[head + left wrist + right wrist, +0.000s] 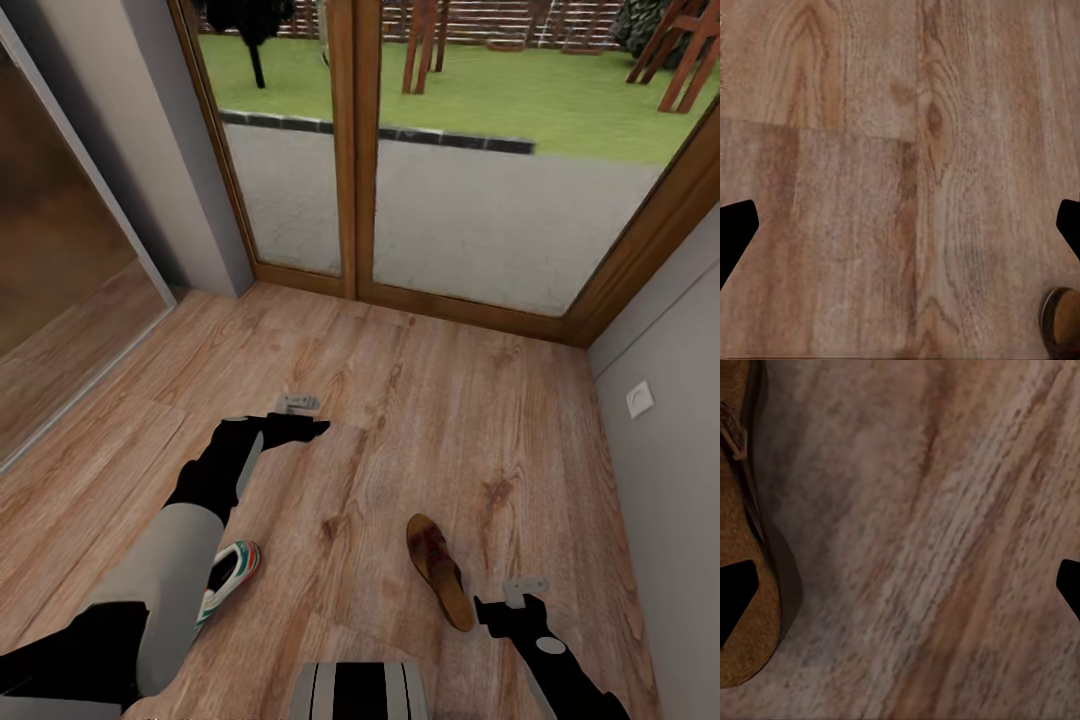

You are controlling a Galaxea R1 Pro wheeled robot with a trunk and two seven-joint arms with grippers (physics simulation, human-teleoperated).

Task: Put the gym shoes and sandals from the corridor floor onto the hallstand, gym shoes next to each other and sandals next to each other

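Right gripper (524, 592), fingers spread and empty, is hovering lower right just beside the sandal (440, 571) lying on the floor (450, 420); it should be centring over the footbed before closing, left gripper (297, 404) idling open.

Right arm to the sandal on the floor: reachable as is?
Probably yes. The sandal lies flat on the corridor floor just beside the right end effector, which is open with bare planks between. Nothing blocks it.

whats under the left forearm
A gym shoe lies on the wood floor, its heel end sticking out beside the left forearm. The toe end is covered by the arm.
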